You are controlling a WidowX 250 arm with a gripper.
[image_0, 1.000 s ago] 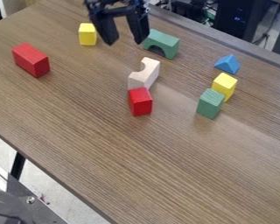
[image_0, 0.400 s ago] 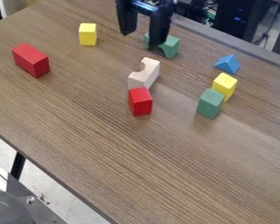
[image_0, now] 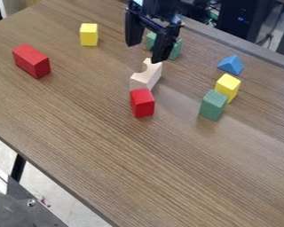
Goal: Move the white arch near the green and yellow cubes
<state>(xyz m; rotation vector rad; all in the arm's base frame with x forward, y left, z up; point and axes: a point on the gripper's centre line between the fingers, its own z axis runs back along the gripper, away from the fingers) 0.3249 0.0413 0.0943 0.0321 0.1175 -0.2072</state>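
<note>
The claw (image_0: 144,53) is spread wide with nothing between its fingers, so I judge this to be the lining-up step, ahead of any grasp. What it calls for next is a move toward the camera and down, with perhaps a small turn of the wrist so the fingers straddle the piece, then a squeeze. The white arch (image_0: 145,79) lies just below the claw in the view, on the camera's side of it; one fingertip overlaps the arch's far end, though I cannot tell how much height separates them. The arch's near end is right up against the red block (image_0: 143,103) — touching or almost — so a low approach there could shove that block along. Farther out, to the right in the view, stand the green cube (image_0: 213,105) and yellow cube (image_0: 227,87), close together — the carry still to be done.
</note>
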